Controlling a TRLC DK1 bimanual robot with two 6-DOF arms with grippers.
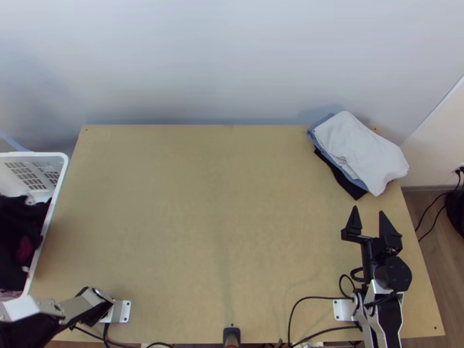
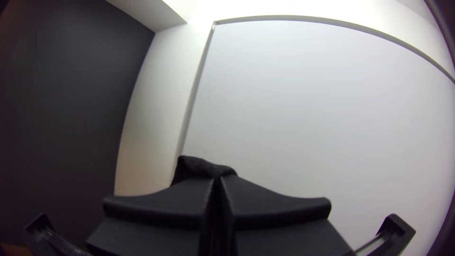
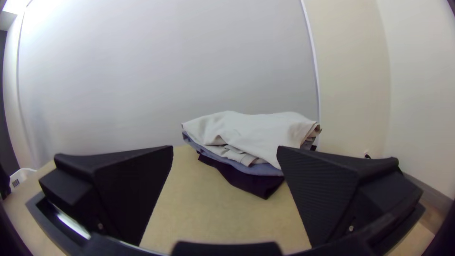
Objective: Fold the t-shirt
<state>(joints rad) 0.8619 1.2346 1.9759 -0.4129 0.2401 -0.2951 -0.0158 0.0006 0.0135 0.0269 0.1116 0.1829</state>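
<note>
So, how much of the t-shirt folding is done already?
Looks done: a pile of folded clothes, white on top, at the table's far right corner. In hand: the left tool is shut on dark cloth, maybe the t-shirt. The right tool is open. Left to do: probably spreading and folding that cloth; more dark clothes lie in the basket.

Two arms (image 1: 387, 298), one table (image 1: 220, 232), one basket (image 1: 58, 174), one pile (image 1: 359, 148) (clothes)
</note>
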